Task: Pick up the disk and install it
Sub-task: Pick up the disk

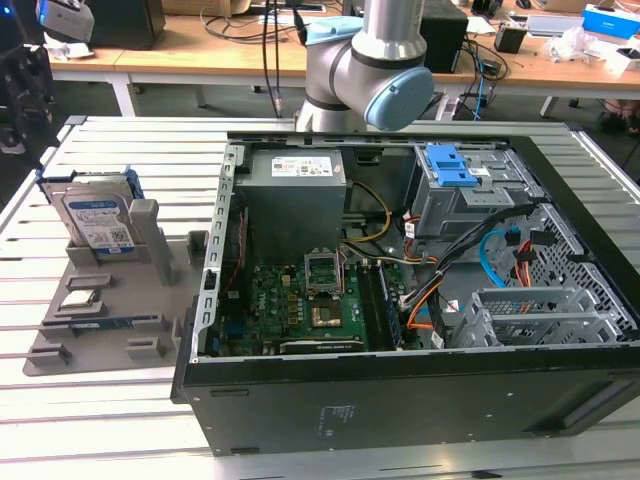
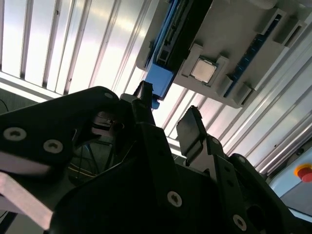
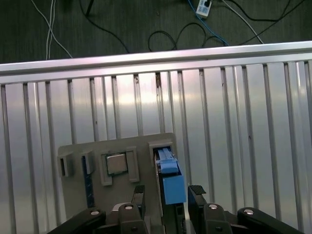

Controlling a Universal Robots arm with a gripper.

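Note:
The disk (image 1: 98, 215) stands on edge in a grey holder (image 1: 110, 335) at the exterior view's left, its white-and-blue label facing out and a blue carrier around it. In the first wrist view the disk (image 3: 170, 180) shows edge-on, in line with the gap of my gripper (image 3: 167, 196). The gripper is open, one dark finger (image 3: 138, 194) on each side, and holds nothing. It hangs above the disk and does not touch it. In the second wrist view the gripper (image 2: 167, 111) points at the disk (image 2: 163, 58).
A square silver chip (image 3: 116, 164) lies in the holder beside the disk. The open computer case (image 1: 400, 250) lies to the exterior view's right, with a drive cage and blue latch (image 1: 450, 165) at its back. The arm (image 1: 370, 60) rises behind it. The table is ribbed metal (image 3: 219, 122).

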